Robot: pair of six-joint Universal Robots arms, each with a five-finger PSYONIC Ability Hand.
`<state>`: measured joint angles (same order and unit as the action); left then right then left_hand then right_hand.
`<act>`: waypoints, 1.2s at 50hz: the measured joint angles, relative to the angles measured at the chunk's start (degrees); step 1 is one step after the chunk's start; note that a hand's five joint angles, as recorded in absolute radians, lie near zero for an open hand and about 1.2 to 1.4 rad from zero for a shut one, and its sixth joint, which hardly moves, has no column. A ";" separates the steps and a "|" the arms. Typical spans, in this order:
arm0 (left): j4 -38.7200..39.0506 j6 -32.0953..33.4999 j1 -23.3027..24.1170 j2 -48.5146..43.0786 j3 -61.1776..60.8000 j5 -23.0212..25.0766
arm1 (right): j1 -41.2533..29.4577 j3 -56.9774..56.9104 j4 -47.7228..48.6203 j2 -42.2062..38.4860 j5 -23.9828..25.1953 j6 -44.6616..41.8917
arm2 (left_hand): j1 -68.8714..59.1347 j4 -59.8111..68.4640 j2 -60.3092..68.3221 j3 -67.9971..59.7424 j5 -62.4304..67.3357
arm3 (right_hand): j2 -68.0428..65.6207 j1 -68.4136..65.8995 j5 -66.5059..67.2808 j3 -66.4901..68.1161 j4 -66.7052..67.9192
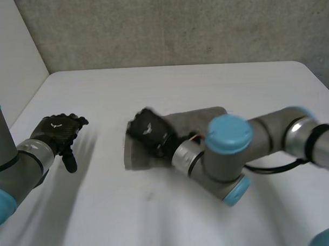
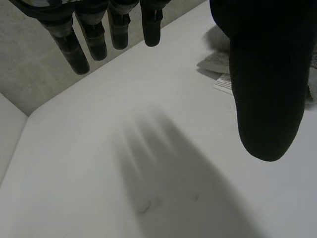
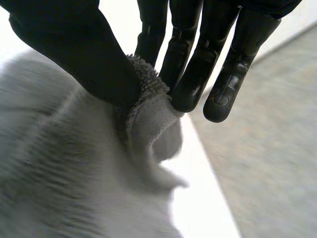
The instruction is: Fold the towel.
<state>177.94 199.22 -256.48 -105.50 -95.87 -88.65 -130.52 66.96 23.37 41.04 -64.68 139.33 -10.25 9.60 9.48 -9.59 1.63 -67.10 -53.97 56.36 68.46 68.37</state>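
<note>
A grey towel lies bunched at the middle of the white table. My right hand is over the towel's left part. In the right wrist view its thumb and fingers pinch a raised fold of the towel. My left hand hovers over bare table well to the left of the towel, with straight fingers and nothing in it. Beyond its thumb, the towel's edge shows with a white label.
A grey wall runs behind the table's far edge, and a white panel stands at the left. Bare table lies between my left hand and the towel, and along the front.
</note>
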 measured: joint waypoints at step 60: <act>10.33 -11.33 17.82 -13.30 7.00 -4.97 | 13.02 12.94 -6.16 16.55 -15.00 6.43 | 0.00 0.00 0.00 0.00 0.00 | 0.21 -0.21 -0.23 -0.68 -0.05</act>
<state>188.27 187.89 -238.67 -118.80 -88.87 -93.63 -117.50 79.90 17.21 57.59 -79.68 145.76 -10.25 9.60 9.48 -9.59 1.63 -66.89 -54.18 56.13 67.78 68.33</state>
